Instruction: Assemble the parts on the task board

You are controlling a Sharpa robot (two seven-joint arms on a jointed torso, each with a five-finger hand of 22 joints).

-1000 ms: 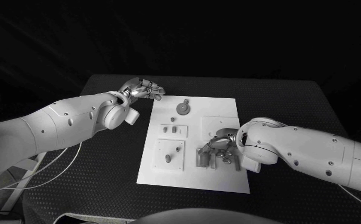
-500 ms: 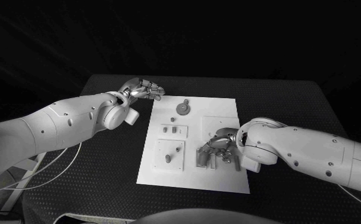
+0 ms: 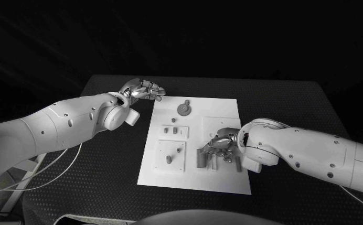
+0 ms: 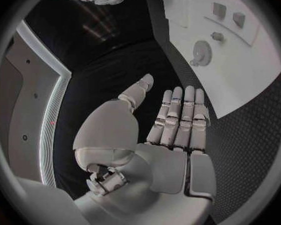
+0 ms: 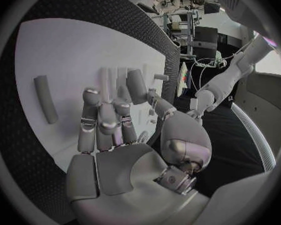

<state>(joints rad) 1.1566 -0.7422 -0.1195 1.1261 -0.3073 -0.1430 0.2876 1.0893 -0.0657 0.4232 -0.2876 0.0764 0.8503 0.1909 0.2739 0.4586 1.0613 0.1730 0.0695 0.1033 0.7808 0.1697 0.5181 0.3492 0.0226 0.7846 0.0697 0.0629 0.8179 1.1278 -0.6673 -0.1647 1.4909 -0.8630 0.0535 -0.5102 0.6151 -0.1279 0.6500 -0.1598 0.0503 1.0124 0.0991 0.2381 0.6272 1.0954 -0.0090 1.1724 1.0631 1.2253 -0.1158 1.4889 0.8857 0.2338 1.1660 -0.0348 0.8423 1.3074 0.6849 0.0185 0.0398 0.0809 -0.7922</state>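
Silver right hand [image 3: 220, 149] still over task board [image 3: 219, 112].

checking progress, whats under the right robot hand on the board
The right robot hand hovers over grey parts on the task board. Its fingers cover some of them; whether it touches any is unclear.

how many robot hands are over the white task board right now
1: the right hand is over the task board by its near parts. The left hand hovers off its far left corner, over the table.
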